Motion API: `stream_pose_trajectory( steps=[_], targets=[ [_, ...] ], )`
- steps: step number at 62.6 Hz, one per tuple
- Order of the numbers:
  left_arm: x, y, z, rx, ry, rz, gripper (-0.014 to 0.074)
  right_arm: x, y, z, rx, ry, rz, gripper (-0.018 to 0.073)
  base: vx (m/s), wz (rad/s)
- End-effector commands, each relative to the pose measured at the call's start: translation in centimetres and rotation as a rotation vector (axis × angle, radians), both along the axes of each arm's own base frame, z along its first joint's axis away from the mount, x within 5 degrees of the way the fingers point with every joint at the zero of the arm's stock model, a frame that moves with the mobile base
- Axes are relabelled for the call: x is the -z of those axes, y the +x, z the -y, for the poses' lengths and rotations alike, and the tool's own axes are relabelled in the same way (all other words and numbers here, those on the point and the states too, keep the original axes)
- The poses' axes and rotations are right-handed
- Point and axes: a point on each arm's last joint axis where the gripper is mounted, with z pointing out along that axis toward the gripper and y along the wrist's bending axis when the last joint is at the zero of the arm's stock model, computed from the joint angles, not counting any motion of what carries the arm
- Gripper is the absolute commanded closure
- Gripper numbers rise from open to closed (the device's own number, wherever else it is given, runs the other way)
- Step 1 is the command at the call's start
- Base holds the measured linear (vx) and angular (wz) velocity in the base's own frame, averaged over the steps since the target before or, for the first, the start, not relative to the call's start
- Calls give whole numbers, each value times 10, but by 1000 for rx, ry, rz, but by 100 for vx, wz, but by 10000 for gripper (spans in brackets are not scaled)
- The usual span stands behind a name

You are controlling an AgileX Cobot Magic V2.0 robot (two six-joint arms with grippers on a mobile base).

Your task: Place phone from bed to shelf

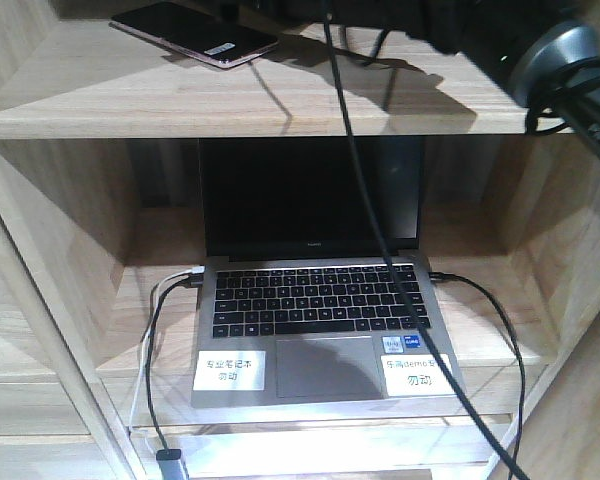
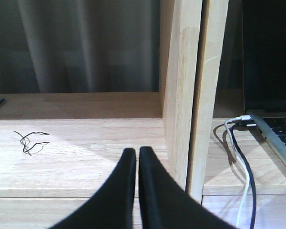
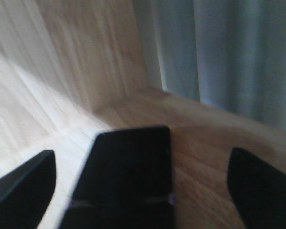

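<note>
Phone, a flat glossy black slab [image 1: 195,33] with pinkish-gold rim, lies on our pale wooden plank shelf [image 1: 100,100], above the silver laptop [image 1: 320,330]. Our right hand [image 3: 143,191] is spread wide around it; our left hand [image 2: 137,160] is closed, empty.

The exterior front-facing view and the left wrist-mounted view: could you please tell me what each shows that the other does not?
Only the front view shows the phone lying on the upper board of the shelf, the laptop's two white labels, and part of an arm at the top right.

Only the left wrist view shows the left gripper with jaws shut and empty, a thin tangle of black wire on the board, and a grey curtain behind.

Both show the laptop and the white and black cables plugged into its side.
</note>
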Motion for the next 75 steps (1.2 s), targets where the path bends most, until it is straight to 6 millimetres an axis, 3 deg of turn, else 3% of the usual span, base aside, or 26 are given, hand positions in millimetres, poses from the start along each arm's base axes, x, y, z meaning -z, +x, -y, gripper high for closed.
stream_pose_trajectory(
  steps=[1, 8, 23, 52, 58, 64, 75],
  targets=[
    [-4, 0, 0, -3, -5, 71, 595, -51, -27, 14, 25, 61, 94, -16, 0, 0],
    [-4, 0, 0, -3, -5, 71, 595, -60, -36, 18, 26, 24, 94, 114, 0, 0],
    [-4, 0, 0, -3, -5, 71, 595, -77, -57, 29, 42, -66, 100, 576, 0, 0],
    [-4, 0, 0, -3, -5, 71, 595, -116, -94, 51, 119, -67, 165, 564, 0, 0],
    [-4, 0, 0, -3, -5, 71, 595, -112, -98, 58, 174, -64, 173, 564, 0, 0],
    [-4, 0, 0, -3, -5, 71, 595, -95, -104, 66, 243, -63, 174, 564, 0, 0],
    [-4, 0, 0, -3, -5, 71, 595, -77, -142, 90, 331, -60, 244, 564, 0, 0]
  ],
)
